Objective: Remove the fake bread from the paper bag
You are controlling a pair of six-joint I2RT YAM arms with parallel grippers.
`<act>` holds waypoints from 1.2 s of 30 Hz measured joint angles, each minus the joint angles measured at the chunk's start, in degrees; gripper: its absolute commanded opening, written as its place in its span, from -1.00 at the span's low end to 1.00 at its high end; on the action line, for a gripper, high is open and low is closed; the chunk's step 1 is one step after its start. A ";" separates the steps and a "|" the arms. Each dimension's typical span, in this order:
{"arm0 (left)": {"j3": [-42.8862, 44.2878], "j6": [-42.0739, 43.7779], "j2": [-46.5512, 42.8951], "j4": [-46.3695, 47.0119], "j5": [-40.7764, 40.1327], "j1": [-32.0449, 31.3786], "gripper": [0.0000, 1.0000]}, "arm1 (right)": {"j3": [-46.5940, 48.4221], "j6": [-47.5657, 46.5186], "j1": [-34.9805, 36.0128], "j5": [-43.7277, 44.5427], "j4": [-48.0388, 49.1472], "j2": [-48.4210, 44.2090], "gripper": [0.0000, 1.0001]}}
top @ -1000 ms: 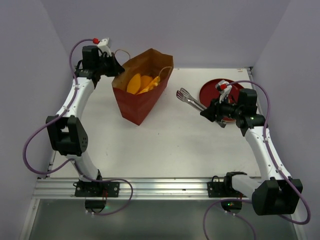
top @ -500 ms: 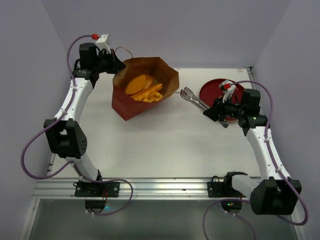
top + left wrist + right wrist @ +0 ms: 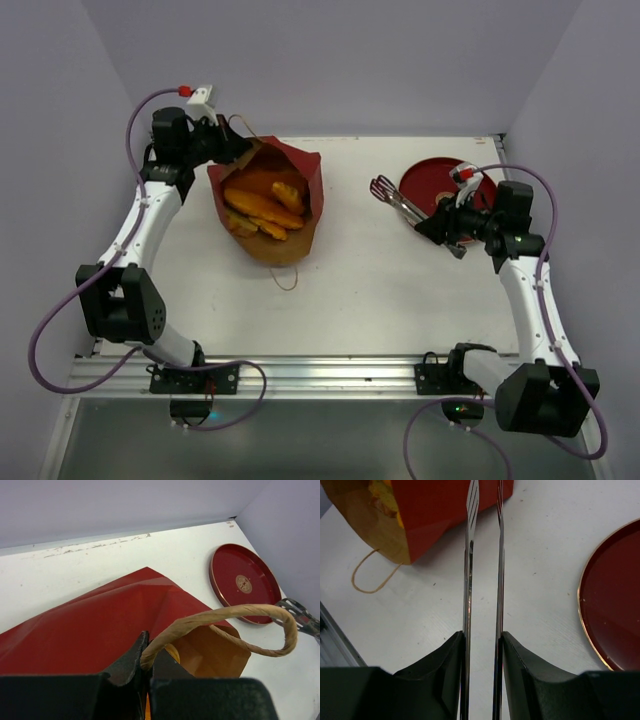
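The red paper bag [image 3: 300,180] lies tilted at the back left, its brown mouth turned up toward the camera. Several golden pieces of fake bread [image 3: 262,208] lie inside it. My left gripper [image 3: 238,148] is shut on one looped brown handle [image 3: 225,615] at the bag's far rim; in the left wrist view the fingertips [image 3: 137,652] pinch the handle's end above the red paper [image 3: 100,625]. My right gripper [image 3: 440,228] is part open around metal tongs [image 3: 392,196], whose two blades [image 3: 470,555] point toward the bag [image 3: 440,505] and stay apart from it.
A round dark-red plate [image 3: 435,178] sits at the back right, just beyond the tongs and the right wrist. The bag's other handle [image 3: 286,276] lies looped on the white table [image 3: 380,300] in front of the bag. Purple walls close in the back and sides.
The bag has swung round and tipped, its mouth now turned toward the near side, with the bread slid together. My left gripper rose with the handle. The right gripper with the tongs drifted right.
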 measured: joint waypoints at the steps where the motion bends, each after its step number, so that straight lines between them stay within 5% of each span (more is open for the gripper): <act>1: -1.07 -0.35 -0.48 0.90 0.46 -0.02 -1.00 | 0.00 -0.35 -0.02 -0.63 -0.46 -0.24 -0.23; 18: -10.25 -6.86 -3.13 9.20 2.69 -4.83 -1.00 | 10.12 -14.49 3.61 -14.01 -16.50 -1.60 -0.24; 36: -13.38 -14.47 -3.78 13.42 -4.74 -10.78 -1.00 | 11.21 -16.65 37.55 17.44 -17.00 3.15 -0.24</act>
